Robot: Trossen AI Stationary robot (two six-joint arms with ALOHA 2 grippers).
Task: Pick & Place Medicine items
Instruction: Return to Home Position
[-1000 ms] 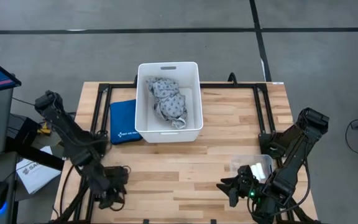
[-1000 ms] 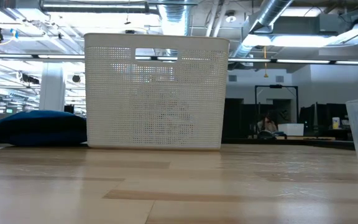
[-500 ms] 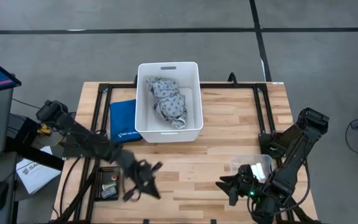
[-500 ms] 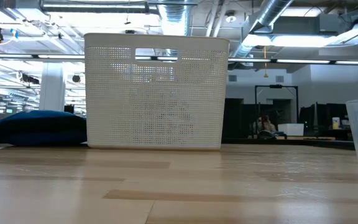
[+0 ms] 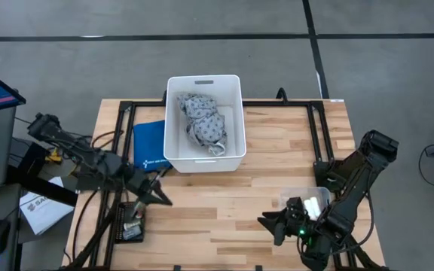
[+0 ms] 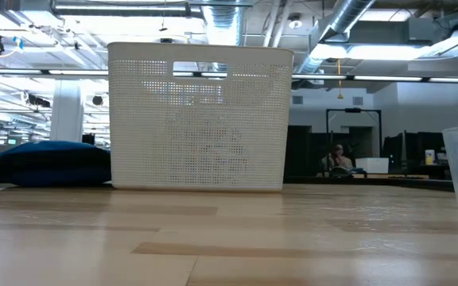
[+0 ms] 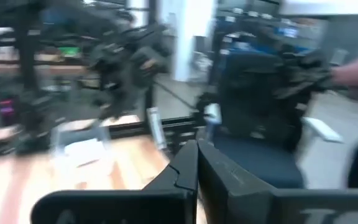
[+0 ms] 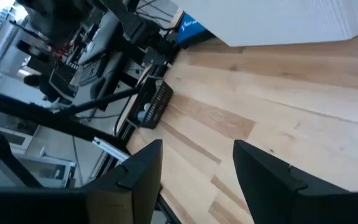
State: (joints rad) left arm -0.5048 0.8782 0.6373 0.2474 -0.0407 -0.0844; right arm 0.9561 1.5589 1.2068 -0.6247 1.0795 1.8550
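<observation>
- We see a pale wooden plank table [image 5: 232,196]. At its far centre stands a perforated white plastic bin [image 5: 204,164] with grey patterned cloth [image 5: 200,120] bunched inside.
- The medicine items [image 8: 143,114] lie as small pale shapes in a black mesh bin [image 8: 165,94] at the table's near left. We cannot tell which way their long axes point.
- The left gripper [image 7: 196,160] hangs near that bin, fingers pressed together and empty.
- The right gripper [image 8: 196,149], at the near right, is partly open and holds nothing.
</observation>
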